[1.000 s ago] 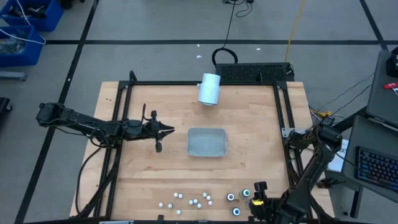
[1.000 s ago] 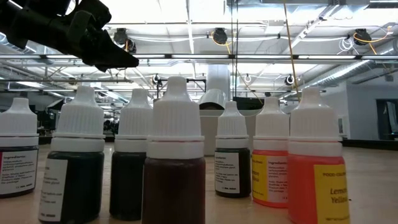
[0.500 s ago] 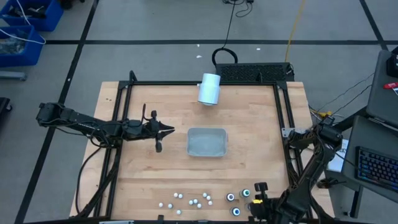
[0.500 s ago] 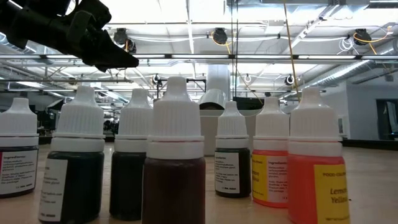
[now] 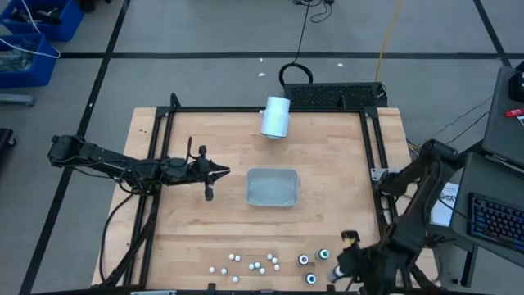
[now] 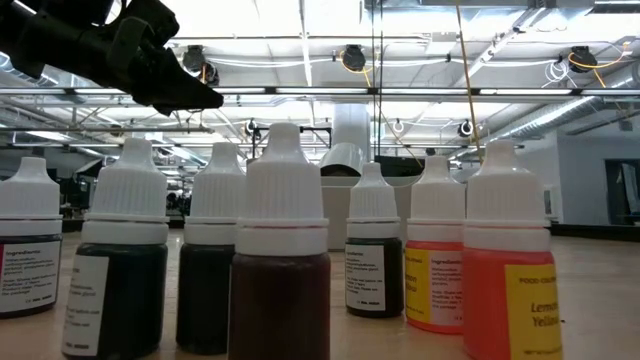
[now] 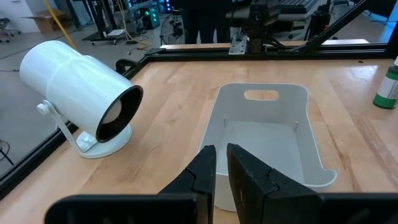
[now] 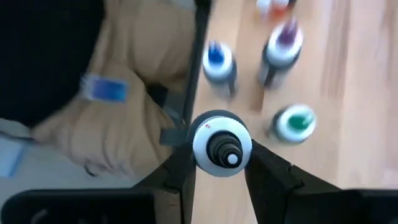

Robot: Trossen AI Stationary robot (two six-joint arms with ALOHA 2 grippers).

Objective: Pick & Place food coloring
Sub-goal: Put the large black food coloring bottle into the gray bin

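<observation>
Right pincer [image 8: 222, 163], lower right of the high view, grasps one food coloring bottle [image 8: 222, 144]. Left pincer [image 7: 221, 163] clenched, empty, near grey tray [image 7: 264, 134], mid-table [image 5: 205, 229].

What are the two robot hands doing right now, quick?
Left end effector: closed, empty, beside the tray.
Right end effector: closed on a small bottle.

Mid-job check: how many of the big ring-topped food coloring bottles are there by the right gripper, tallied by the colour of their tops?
Blue bottle: 1
Purple bottle: 1
Green bottle: 1
Dark bottle, held in the right gripper: 1
Total: 4
</observation>
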